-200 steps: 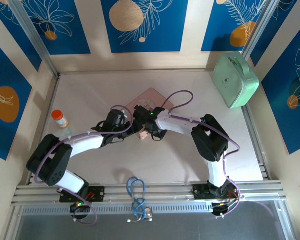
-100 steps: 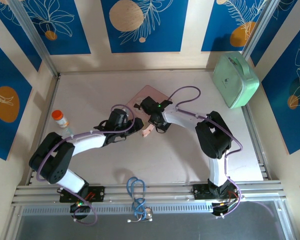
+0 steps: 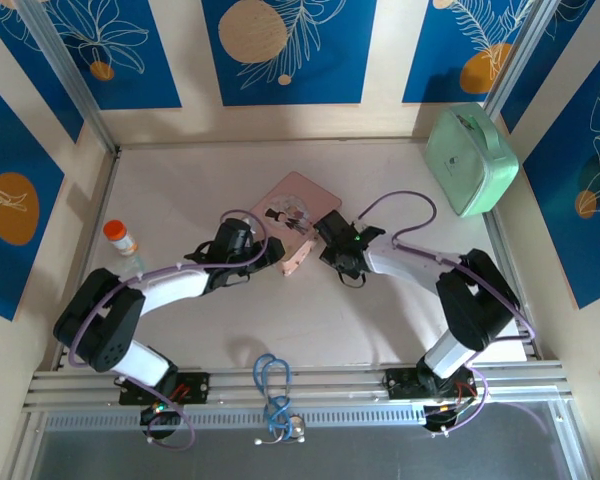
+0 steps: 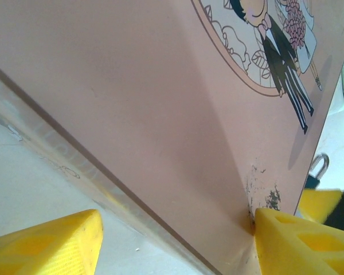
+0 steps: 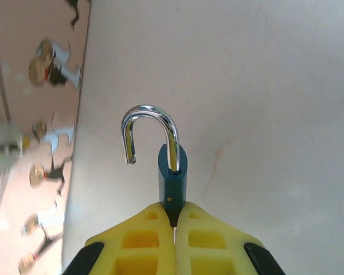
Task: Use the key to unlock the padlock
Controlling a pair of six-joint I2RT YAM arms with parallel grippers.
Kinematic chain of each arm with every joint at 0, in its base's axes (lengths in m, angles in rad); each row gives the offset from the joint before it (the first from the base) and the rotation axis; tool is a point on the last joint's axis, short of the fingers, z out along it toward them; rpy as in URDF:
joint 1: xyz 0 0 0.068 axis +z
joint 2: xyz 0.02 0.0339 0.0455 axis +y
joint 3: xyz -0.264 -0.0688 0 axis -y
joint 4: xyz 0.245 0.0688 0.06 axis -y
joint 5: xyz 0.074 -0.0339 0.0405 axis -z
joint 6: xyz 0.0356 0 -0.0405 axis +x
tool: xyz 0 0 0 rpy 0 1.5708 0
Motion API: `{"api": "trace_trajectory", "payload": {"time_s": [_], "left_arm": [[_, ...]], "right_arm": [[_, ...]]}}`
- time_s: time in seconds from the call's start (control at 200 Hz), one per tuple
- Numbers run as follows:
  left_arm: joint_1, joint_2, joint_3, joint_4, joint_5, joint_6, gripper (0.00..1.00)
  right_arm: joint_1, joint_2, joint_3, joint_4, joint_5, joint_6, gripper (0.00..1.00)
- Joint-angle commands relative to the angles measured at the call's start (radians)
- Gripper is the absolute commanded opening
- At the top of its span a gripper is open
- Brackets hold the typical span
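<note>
Right gripper (image 5: 173, 213): jaws closed on the lower end of the padlock (image 5: 172, 175), pinching the body between the yellow moulded fingers; this arm is therefore the nearer one, and the lock is carried over the table (image 5: 264, 86), just beside the tin (image 5: 28, 143). The padlock's long axis runs straight out from the fingertips, body first, shackle (image 5: 152, 117) farthest; the body is a narrow teal slab, matt, seen edge-on; the shackle is a thin hook of bright polished metal, one leg seated in the body, the free leg out of it on the tin side, so the lock reads as released. The table is pale and smooth; the tin is flat, pink and glossy, printed with cartoon figures. Left gripper (image 4: 176, 229): jaws wide, the tin's lower corner between them, one finger (image 4: 298, 240) touching its edge; whether they clamp it cannot be told. Farthest, a mint-green case (image 3: 470, 160) with rounded corners sits at the table's right rear.
</note>
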Motion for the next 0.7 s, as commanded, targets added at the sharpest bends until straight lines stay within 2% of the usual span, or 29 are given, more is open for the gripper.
{"api": "trace_trajectory", "payload": {"time_s": [0.0,0.275,0.42,0.505,0.65,0.695], "left_arm": [[0.041,-0.013,-0.05,-0.188,-0.03,0.061,0.68],[0.09,-0.099,-0.012,-0.293,-0.029,0.159,0.68],[0.085,-0.171,0.018,-0.351,-0.011,0.193,0.68],[0.083,-0.224,0.022,-0.379,0.001,0.207,0.69],[0.083,-0.322,0.032,-0.462,-0.013,0.244,0.71],[0.084,-0.357,0.035,-0.486,-0.017,0.258,0.71]], "right_arm": [[0.043,-0.096,-0.051,0.027,-0.058,-0.091,0.0],[0.156,-0.206,-0.125,-0.031,-0.278,-0.147,0.0],[0.15,-0.201,-0.117,-0.137,-0.282,-0.125,0.0],[0.132,-0.192,-0.145,-0.058,-0.361,-0.173,0.0],[0.075,-0.172,-0.213,0.161,-0.574,-0.252,0.0],[0.056,-0.175,-0.227,0.191,-0.599,-0.256,0.0]]}}
